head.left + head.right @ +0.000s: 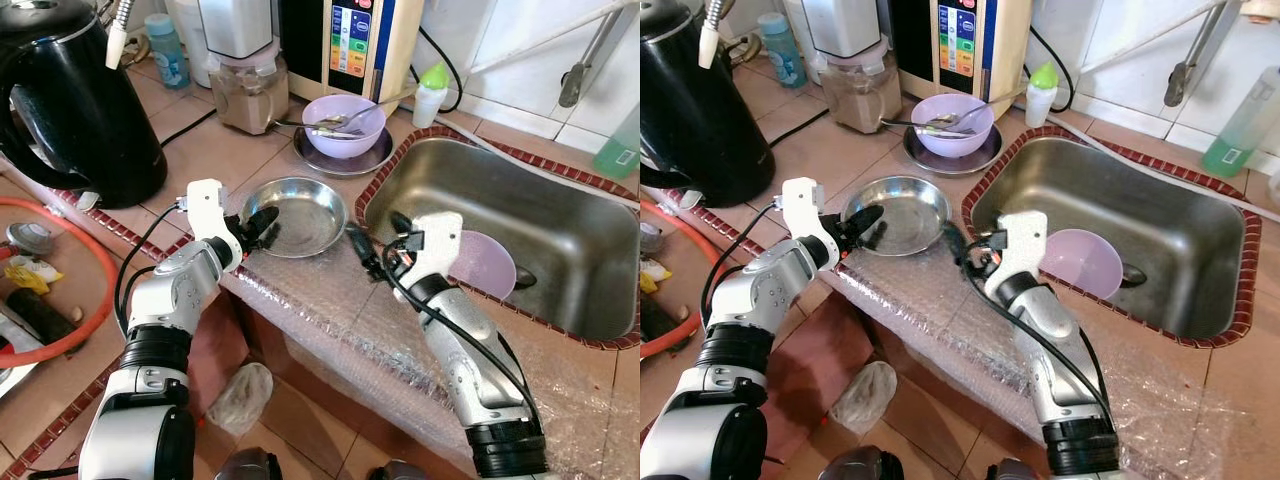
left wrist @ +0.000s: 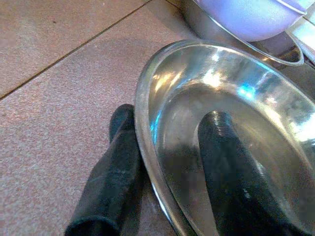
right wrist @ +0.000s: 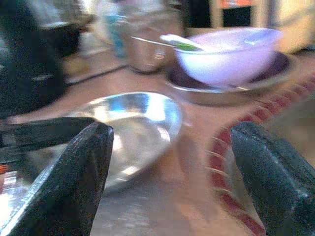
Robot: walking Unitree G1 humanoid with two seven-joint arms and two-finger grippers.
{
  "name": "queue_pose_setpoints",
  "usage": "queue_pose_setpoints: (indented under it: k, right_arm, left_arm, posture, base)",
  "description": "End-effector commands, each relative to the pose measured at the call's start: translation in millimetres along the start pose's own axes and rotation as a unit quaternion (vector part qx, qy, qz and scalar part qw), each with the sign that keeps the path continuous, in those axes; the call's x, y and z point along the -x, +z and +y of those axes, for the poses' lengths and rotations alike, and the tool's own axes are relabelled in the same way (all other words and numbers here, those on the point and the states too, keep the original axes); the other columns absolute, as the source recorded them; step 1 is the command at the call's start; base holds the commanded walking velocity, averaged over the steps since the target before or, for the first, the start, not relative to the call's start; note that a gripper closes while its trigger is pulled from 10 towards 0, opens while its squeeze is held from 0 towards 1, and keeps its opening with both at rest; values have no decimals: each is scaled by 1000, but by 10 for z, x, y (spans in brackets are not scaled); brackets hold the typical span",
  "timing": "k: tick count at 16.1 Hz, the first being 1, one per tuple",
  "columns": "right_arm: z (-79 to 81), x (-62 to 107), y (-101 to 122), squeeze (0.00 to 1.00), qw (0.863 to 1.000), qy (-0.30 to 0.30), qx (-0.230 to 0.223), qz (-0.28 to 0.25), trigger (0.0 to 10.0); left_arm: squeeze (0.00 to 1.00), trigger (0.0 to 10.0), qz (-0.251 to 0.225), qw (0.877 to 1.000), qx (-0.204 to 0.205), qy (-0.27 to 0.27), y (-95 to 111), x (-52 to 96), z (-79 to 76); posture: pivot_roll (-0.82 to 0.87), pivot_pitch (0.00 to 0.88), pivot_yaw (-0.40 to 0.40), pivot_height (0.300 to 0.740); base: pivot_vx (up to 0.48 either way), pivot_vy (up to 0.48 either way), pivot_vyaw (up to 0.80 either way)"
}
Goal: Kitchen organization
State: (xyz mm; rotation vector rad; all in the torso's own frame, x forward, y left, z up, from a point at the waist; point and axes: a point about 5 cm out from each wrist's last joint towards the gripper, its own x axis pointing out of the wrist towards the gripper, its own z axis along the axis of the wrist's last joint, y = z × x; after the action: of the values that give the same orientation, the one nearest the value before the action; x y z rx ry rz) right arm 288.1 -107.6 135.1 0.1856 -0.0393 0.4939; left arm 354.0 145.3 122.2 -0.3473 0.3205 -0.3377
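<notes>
Two grippers work at the near edge of the tiled table, where a sheet of bubble wrap hangs over the front. Seen from the head, the left gripper sits at about 9 o'clock of the steel dish, open around its rim: in the left wrist view one finger lies under the outside of the rim and the other rests inside the bowl of the dish. The right gripper hovers at about 4 o'clock of the same dish, just beside it and not touching, over the strip of table between the dish and the sink; its fingers are spread wide, with the dish visible between them in the right wrist view. Inside the sink, behind the right wrist, a pale purple plate leans against the near wall.

Farther back, at 12 o'clock of the dish, a purple bowl holding cutlery stands on a steel plate. At 10 o'clock a black kettle stands well apart. Along the wall are a blender, a water machine with a coloured panel and a small green-capped bottle.
</notes>
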Motion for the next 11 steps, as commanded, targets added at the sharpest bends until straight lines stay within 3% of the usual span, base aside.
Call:
queue_pose_setpoints:
  k: [1,5,7,11]
  right_arm:
    - [20,16,32,0,1000,13,1,-2,10000]
    - [37,21,68,0,1000,30,-10,-2,10000]
    - [86,48,46,0,998,65,-11,12,10000]
    - [-11,24,63,0,1000,27,-1,8,10000]
  left_arm:
    - [0,0,7,1000,-5,9,-14,1,24]
    - [0,0,0,1000,-2,11,-5,-17,23]
    - [0,0,-46,999,-11,21,99,-34,13]
    - [0,0,-124,992,-7,-14,259,-31,-116]
  posture:
    - [-76,0,27,740]
    - [-86,0,30,740]
    - [-93,0,33,740]
    - [-97,0,32,740]
  base:
    - [0,0,0]
    - [0,0,0]
    - [0,0,0]
    - [0,0,0]
